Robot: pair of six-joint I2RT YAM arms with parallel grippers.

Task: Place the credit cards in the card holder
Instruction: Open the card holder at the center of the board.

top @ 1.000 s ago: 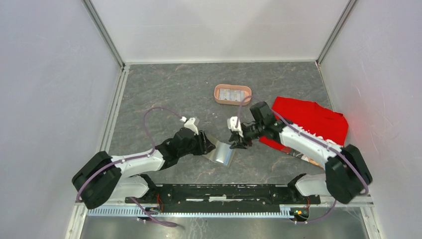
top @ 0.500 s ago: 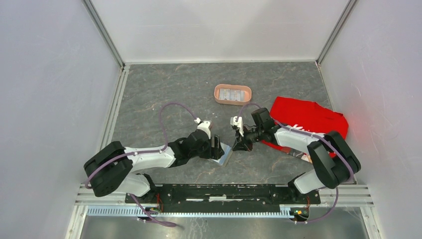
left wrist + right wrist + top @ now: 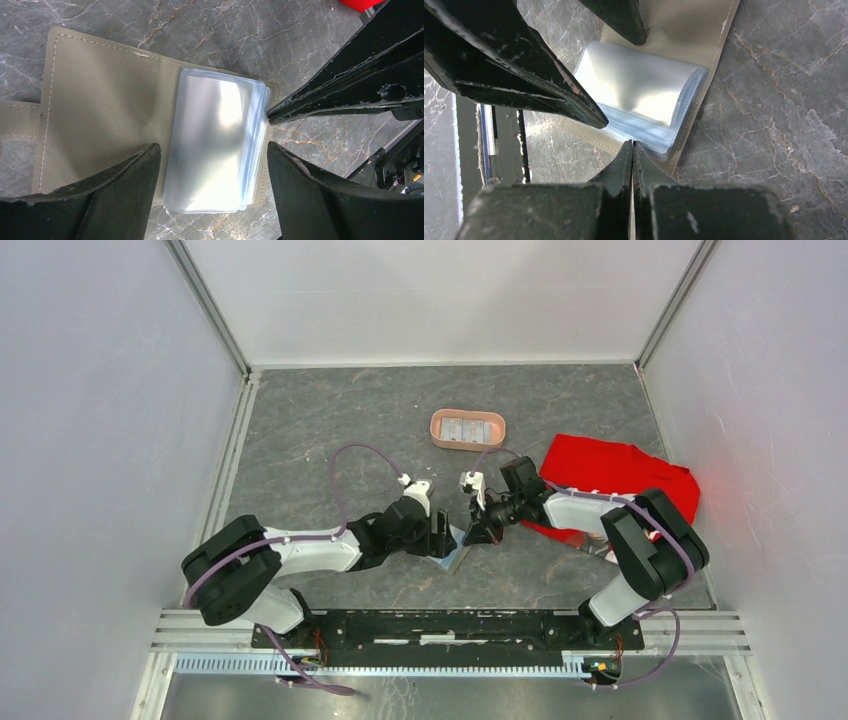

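On the table (image 3: 330,430) lie 1 card holder (image 3: 100,95), 1 tray (image 3: 436,429).

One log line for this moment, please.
card holder: open on table, clear sleeves showing | left gripper: open, over sleeves | right gripper: shut, tips at sleeve edge | credit cards: in pink tray

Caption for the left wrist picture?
Open left gripper over unfolded card holder; shut right gripper at edge of its clear sleeves.

A pink oval tray (image 3: 467,429) sat on the dark grey marbled worktop (image 3: 320,420), well apart from the right tool (image 3: 474,534) and straight beyond it. A crumpled red cloth (image 3: 620,475) lay on the same worktop off to that tool's right, clear of the tray.
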